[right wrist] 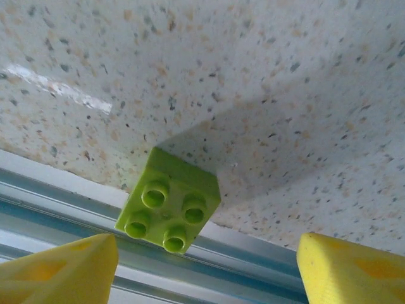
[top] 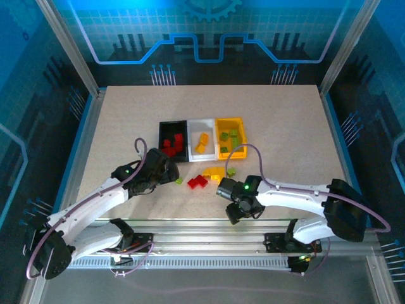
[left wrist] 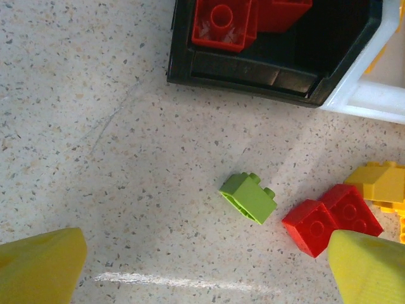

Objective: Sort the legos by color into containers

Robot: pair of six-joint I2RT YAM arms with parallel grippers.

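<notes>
Top external view has three bins in a row mid-table: the black bin [top: 173, 123] with red bricks [top: 172, 142], the white bin [top: 202, 120] with yellow-orange pieces [top: 202, 142], and the yellow bin [top: 230, 120] with green pieces [top: 229, 136]. Loose legos [top: 204, 178] lie just in front of them. The left gripper [left wrist: 202, 272] hangs with jaws spread wide over a lone green brick [left wrist: 249, 197] near the black bin's corner, touching nothing. The right gripper [right wrist: 205, 269] is at the table's [right wrist: 253, 95] near edge, fingers parted either side of a lime brick [right wrist: 169, 209], clear of both pads. That brick seems to overhang the metal rail [right wrist: 63, 202], though the angle leaves me unsure.
</notes>
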